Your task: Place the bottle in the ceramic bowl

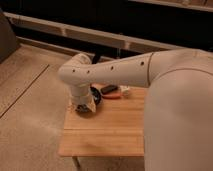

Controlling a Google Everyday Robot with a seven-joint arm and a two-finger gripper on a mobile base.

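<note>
My gripper [84, 106] hangs under the thick white wrist, low over the left back part of the wooden table [107, 132]. Its jaws stand wide open, and I see nothing held between them. The ceramic bowl [96, 95], black and glossy, lies below the gripper and shows to its right. The wrist covers the bowl's left part. The bottle is hidden from view.
A flat black-and-orange item [110, 90] lies at the table's back edge, right of the bowl. A short cream cup [125, 91] stands further right. My white arm and body fill the right side. Speckled floor surrounds the small table, and dark shelving runs behind it.
</note>
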